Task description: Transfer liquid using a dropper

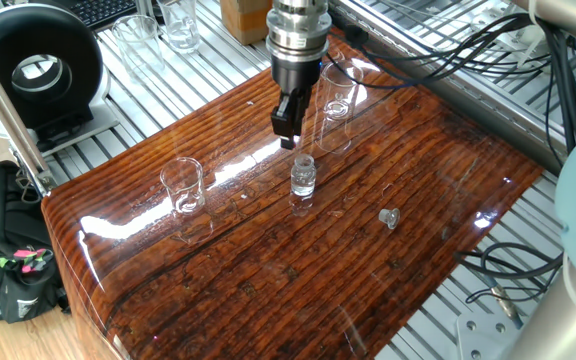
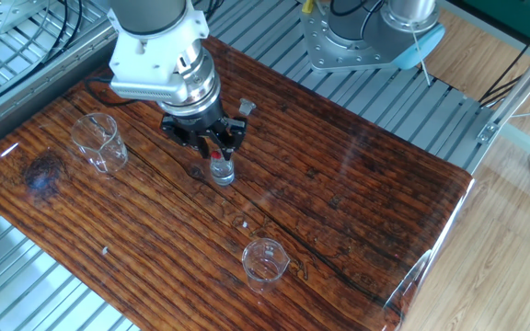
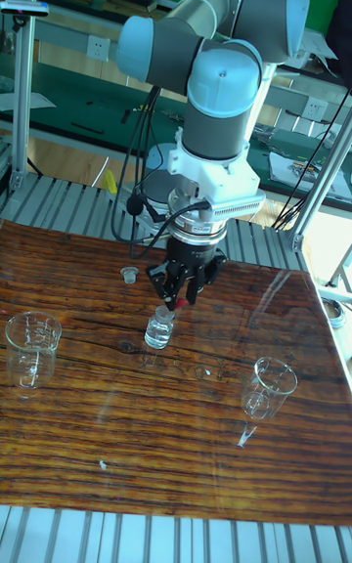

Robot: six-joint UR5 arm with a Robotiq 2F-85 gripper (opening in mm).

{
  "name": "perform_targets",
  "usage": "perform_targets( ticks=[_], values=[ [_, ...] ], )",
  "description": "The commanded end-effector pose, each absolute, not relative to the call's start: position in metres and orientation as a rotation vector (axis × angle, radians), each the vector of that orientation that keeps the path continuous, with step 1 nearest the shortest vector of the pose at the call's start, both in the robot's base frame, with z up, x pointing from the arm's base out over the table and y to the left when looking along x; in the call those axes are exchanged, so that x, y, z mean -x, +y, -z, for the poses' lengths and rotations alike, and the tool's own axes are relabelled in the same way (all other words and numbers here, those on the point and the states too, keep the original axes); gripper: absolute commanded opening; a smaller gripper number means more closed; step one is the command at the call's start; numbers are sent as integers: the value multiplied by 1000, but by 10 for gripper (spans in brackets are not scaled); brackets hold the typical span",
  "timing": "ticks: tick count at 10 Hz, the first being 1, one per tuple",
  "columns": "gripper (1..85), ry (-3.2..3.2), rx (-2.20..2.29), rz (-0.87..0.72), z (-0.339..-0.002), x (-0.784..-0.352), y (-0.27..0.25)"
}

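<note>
I see my gripper [image 1: 287,135] clenched on the dropper's [image 3: 177,307] red bulb, its tube upright, the vial [image 1: 303,176] directly beneath at six o'clock.

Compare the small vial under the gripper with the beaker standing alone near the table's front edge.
The vial is narrower and smaller than the beaker, which is wide-mouthed. The vial sits directly beneath the gripper, whose red-bulbed dropper hangs over its mouth; the beaker stands apart with nothing above it. The vial is near the table's middle, the beaker close to an edge. Both are clear glass, upright and uncapped.
</note>
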State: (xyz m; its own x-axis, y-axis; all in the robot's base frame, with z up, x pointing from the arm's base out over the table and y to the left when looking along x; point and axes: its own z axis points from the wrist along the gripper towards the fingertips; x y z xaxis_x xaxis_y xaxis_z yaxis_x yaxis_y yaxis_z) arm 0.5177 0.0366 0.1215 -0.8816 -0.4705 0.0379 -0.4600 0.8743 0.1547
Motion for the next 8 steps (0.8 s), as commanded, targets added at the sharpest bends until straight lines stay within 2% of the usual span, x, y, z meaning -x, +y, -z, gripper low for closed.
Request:
perform_targets(
  ticks=[1,8],
  values=[
    [393,-2962,-736,230,-125,-515,35],
    [397,-2925,-749,204,-141,-510,24]
  ],
)
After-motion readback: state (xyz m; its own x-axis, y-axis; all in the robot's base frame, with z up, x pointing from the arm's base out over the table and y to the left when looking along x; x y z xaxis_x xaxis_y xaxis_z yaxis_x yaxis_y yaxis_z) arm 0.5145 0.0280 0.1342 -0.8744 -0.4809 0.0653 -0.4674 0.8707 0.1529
